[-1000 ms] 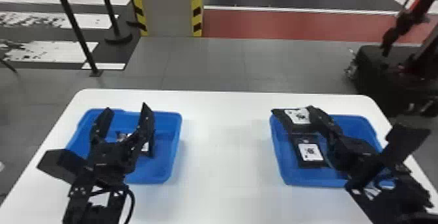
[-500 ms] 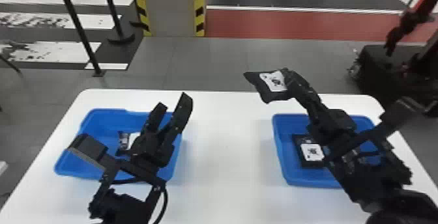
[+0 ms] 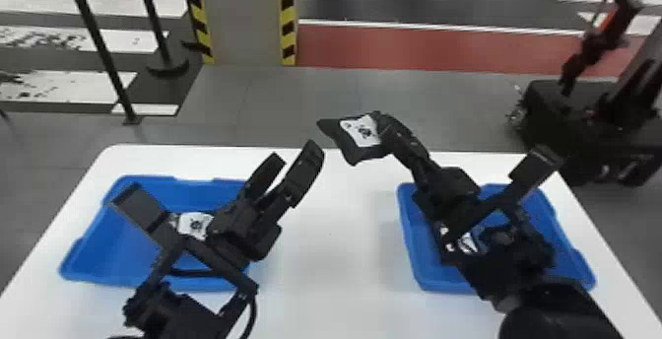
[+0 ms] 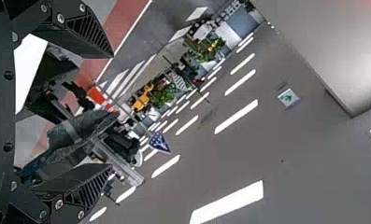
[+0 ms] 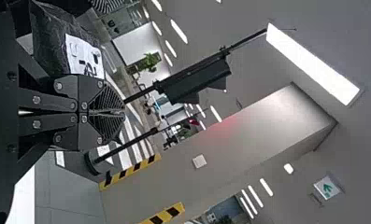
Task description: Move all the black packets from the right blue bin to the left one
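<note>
The black packet (image 3: 345, 146) is up in the air between the two arms, pinched at one side by the right end effector (image 3: 386, 122), whose fingers are pressed together. It looks light and soft, likely slick-skinned and liable to droop or fold, though not fragile; its free side, beyond the white label (image 3: 363, 130), seems the best place for a flat second grip. The left end effector (image 3: 295, 152) is well open and empty, just beside it, so a handover seems likely. One packet (image 3: 193, 224) lies in the left bin (image 3: 98, 244), another (image 3: 465, 243) in the right bin (image 3: 413, 259), both on the white counter (image 3: 335, 244). Since the earlier frame, the held packet has moved leftward and the left end effector has come nearer it.
</note>
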Motion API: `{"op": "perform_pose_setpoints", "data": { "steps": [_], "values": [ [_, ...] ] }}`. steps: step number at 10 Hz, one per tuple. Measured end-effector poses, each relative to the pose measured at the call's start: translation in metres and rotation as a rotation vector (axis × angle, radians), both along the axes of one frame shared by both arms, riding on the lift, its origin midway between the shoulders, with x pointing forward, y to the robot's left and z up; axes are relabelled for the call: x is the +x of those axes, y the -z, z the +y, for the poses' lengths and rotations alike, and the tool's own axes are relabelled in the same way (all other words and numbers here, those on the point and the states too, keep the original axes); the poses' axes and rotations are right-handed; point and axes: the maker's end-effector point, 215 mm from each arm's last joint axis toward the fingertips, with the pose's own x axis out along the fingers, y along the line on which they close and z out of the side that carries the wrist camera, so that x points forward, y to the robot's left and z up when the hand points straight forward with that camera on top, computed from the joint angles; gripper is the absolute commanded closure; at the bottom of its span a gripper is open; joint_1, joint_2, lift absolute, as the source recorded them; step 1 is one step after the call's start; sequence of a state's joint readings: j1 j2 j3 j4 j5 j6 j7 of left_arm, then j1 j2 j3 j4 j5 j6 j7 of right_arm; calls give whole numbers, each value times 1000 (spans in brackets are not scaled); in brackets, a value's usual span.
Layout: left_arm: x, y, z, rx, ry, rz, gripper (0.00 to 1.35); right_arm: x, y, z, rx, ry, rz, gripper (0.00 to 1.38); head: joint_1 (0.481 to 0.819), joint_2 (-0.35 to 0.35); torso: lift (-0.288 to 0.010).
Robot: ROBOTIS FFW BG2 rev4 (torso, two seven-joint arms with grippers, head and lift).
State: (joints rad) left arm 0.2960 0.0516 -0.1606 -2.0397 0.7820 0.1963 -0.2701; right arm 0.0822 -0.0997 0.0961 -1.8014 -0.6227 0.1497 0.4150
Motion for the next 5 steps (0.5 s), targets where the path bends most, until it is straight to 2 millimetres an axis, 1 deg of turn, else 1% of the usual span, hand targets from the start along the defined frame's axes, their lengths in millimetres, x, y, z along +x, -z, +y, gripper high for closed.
{"op": "perform_pose_setpoints", "data": {
  "steps": [1, 2, 4, 5],
  "values": [
    [-3, 3, -8, 14, 27, 15, 206, 0, 0, 11, 12, -23, 2, 1216, 668, -35, -110],
    [-4, 6, -13, 24, 43, 26, 206, -2, -1, 26, 29, -55, 7, 1216, 670, -31, -110],
    [-3, 7, -16, 36, 52, 32, 203, -9, 5, 57, 57, -118, 27, 1216, 678, -1, -110],
    [-2, 9, -16, 47, 47, 35, 231, -15, 8, 74, 70, -156, 39, 1216, 684, 20, -110]
  ]
}}
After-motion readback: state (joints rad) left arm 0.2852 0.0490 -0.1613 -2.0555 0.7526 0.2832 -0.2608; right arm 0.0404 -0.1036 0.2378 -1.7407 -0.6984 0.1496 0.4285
